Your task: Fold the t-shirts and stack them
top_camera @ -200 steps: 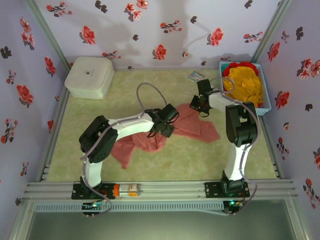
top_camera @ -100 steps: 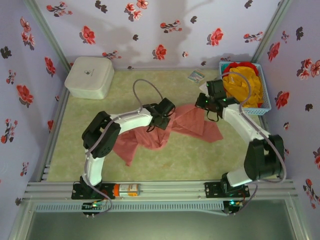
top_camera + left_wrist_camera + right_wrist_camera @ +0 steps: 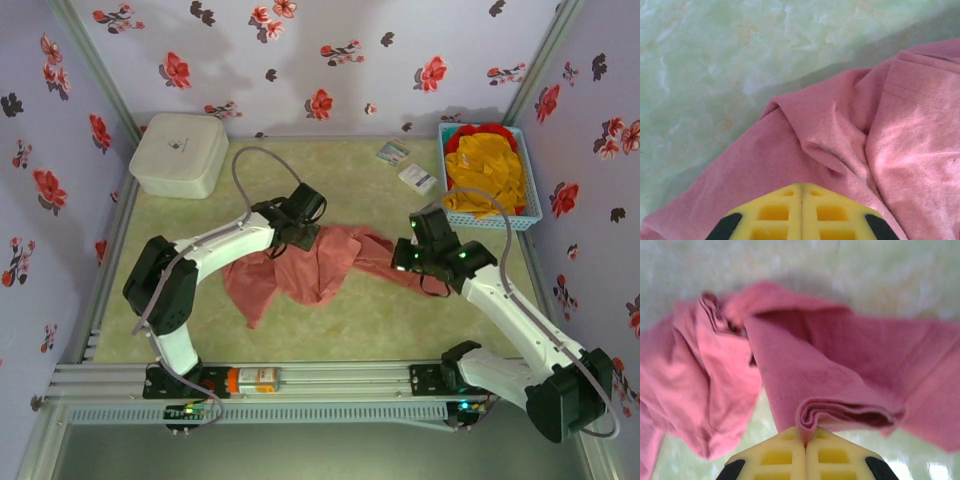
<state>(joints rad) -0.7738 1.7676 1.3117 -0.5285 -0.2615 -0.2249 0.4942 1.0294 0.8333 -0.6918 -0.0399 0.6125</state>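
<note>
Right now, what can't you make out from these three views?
- pink t-shirt: top view, the left arm covers its upper-left part; collar and sleeves lost in folds.
- basket: yellow t-shirt hides whatever lies under it; red t-shirt barely peeks out.
- small packets beside the basket: too small to identify.
- left hand, right hand: wrist views cut both off at the bottom edge.

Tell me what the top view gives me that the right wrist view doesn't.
Top view: the box, the basket holding a yellow shirt and a red shirt, and the left tool on the pink shirt. Right wrist view: a close look at the cloth fold pinched in the shut right tool. Both: the pink shirt crumpled on the table.
</note>
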